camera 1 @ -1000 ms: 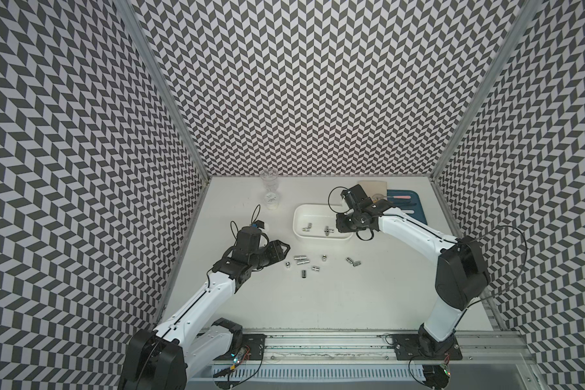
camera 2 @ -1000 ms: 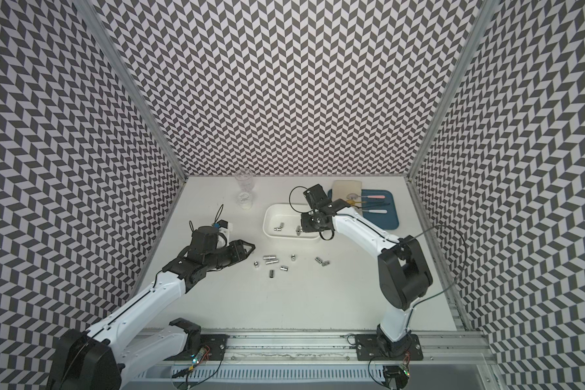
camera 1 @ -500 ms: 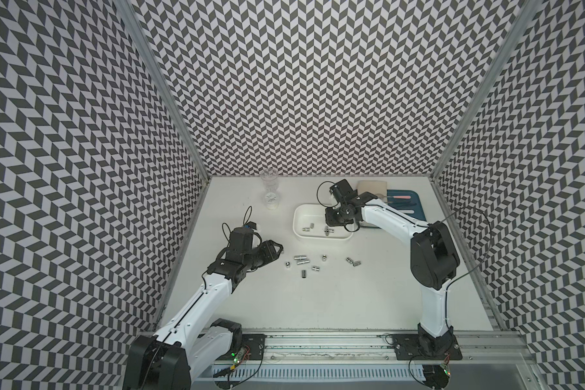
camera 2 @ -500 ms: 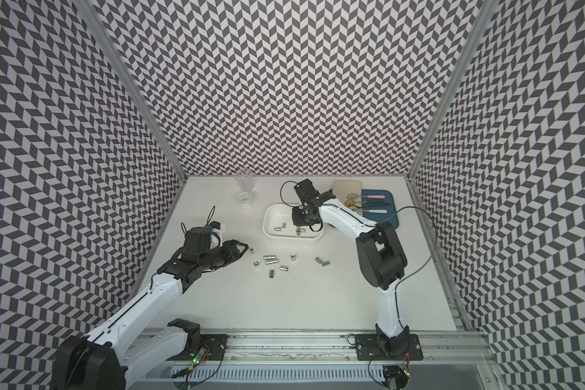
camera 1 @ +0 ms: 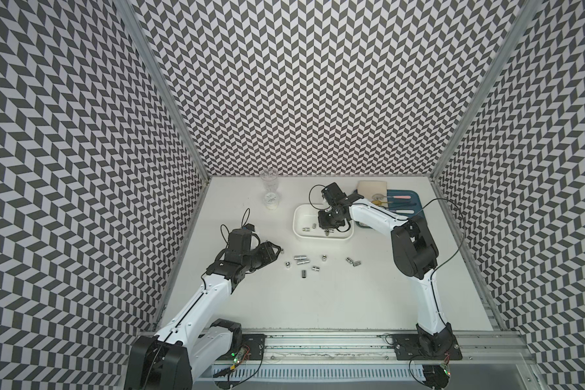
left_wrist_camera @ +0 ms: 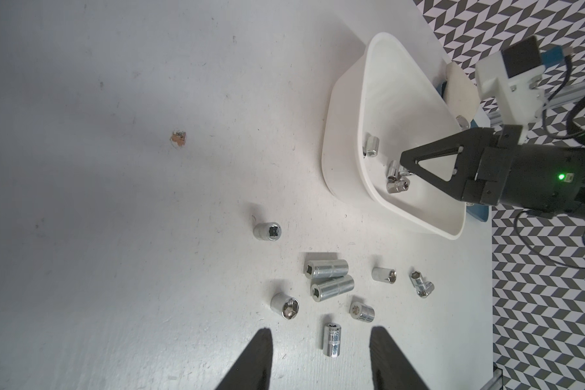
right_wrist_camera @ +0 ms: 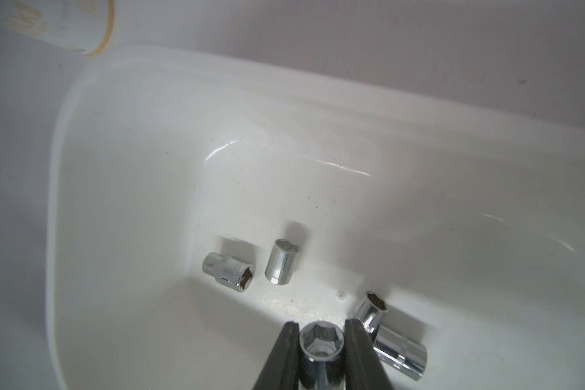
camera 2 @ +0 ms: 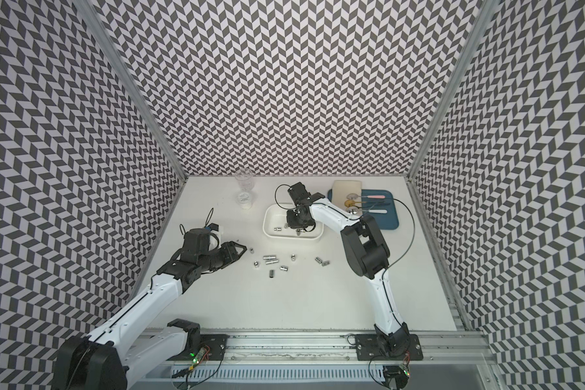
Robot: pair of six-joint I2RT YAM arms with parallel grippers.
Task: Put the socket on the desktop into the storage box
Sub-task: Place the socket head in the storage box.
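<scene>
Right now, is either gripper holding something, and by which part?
The right gripper pinches a socket by its sides near the hex opening. The left gripper holds nothing.

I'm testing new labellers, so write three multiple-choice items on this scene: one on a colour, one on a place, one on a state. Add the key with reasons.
1. The tray is: A red; B blue; C green.
2. The right fingers are: A over the tray; B inside the box; C at the table's front edge.
3. The left fingers are: A open and empty; B shut on a socket; C shut tight, empty.
Key: 1 B, its bare surface shows blue in both top views. 2 B, the right wrist view shows them gripping a socket with the box walls around. 3 A, they stand apart over the table, gripping nothing.
</scene>
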